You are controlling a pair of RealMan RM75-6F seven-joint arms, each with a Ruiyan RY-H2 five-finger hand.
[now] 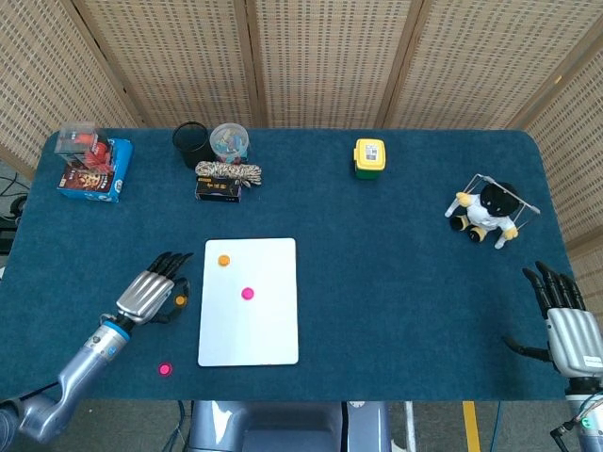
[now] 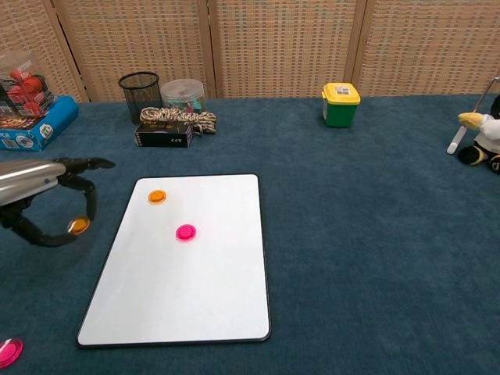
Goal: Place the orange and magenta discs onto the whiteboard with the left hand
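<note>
A white whiteboard (image 1: 252, 330) (image 2: 195, 297) lies flat on the blue table. One orange disc (image 1: 223, 260) (image 2: 157, 196) and one magenta disc (image 1: 247, 293) (image 2: 186, 232) sit on it. My left hand (image 1: 149, 296) (image 2: 37, 197) hovers just left of the board. It pinches a second orange disc (image 1: 179, 300) (image 2: 78, 226) between thumb and a finger, off the cloth. Another magenta disc (image 1: 165, 369) (image 2: 6, 351) lies on the table near the front left edge. My right hand (image 1: 568, 325) hovers at the far right with fingers apart, holding nothing.
Along the back stand a blue box (image 1: 94, 174), a black mesh cup (image 1: 190, 144), a clear jar (image 1: 230, 141), a rope on a black box (image 1: 226, 177) and a yellow-lidded green box (image 1: 369, 157). A plush toy (image 1: 490, 212) sits at the right.
</note>
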